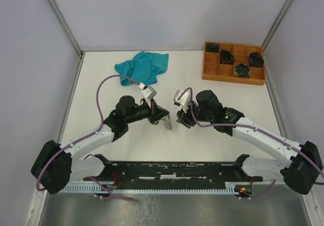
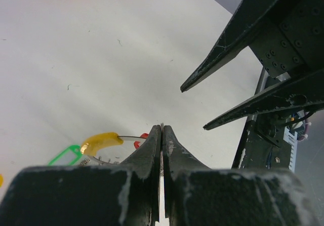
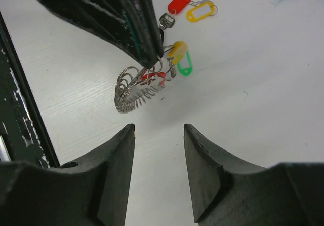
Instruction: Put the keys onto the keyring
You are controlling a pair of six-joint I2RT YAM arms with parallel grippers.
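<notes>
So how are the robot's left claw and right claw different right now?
The left gripper is squeezed shut, while the right gripper is open with a gap. The left gripper pinches the thin wire of the keyring; the right gripper holds nothing. Both are black, hang over the white table, and point towards each other.

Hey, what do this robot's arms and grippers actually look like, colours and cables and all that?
Both the left arm and right arm have white links between bulky black joints, with a mauve cable looping along each. A small white camera box sits at each wrist. The left gripper and right gripper have matte black, tapering fingers with pale scuffs along the edges.
</notes>
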